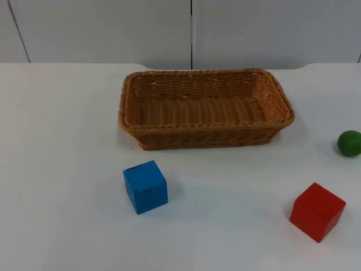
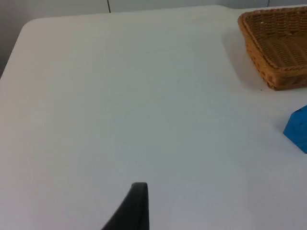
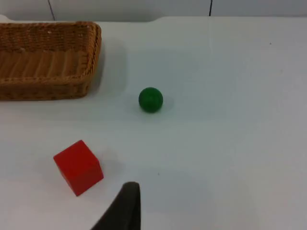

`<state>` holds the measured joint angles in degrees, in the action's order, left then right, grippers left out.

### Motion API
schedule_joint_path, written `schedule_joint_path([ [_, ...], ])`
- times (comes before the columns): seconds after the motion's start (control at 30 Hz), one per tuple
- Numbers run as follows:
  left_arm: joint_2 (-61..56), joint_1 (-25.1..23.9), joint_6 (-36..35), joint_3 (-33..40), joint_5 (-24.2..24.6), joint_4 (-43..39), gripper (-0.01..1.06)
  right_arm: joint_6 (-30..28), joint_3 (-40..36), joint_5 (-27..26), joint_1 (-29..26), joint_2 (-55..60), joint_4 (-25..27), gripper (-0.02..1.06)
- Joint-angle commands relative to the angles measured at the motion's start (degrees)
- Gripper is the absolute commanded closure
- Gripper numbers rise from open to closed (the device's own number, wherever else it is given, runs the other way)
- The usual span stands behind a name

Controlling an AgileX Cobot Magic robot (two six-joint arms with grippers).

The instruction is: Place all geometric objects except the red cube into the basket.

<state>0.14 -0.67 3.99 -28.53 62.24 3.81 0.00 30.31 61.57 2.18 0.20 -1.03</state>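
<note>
red cube (image 1: pixel 317 211) front right, blue cube (image 1: pixel 145 186) before basket (image 1: pixel 206 128), claw states unclear

the top view looks down and forward from a fixed spot onto the white table (image 1: pixel 67 214), out to the grey partition wall (image 1: pixel 101 28). the left wrist view looks along the left gripper's fingertip (image 2: pixel 136 203), with the basket (image 2: pixel 276 45) and blue cube (image 2: pixel 298 128) ahead. the right wrist view looks past its fingertip (image 3: pixel 125 206), the red cube (image 3: pixel 78 166) near, the green ball (image 3: pixel 150 99) beyond. all three share the basket.
</note>
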Motion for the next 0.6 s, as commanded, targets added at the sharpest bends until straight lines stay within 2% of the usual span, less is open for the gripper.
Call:
schedule_joint_path([
  [0.0, 0.38, -0.06, -0.35, -0.8, -1.35, 1.07, 0.0, -0.91, 1.51, -1.95, -0.23, 0.48, 0.22, -0.01],
  [0.27, 7.53, -0.06, -0.35, -5.08, -2.0, 1.58, 0.0, -0.91, 7.87, -5.9, -0.23, 14.5, 0.1, -0.01],
  [0.37, 12.96, -0.06, -1.45, -6.76, -3.33, 1.71, 0.0, -0.91, 10.86, -8.31, -0.23, 24.21, 0.1, -0.01],
  [0.57, 19.84, -0.06, -2.16, -8.44, -4.8, 1.82, 0.0, -0.91, 11.43, -12.08, -0.23, 34.89, 0.1, -0.01],
])
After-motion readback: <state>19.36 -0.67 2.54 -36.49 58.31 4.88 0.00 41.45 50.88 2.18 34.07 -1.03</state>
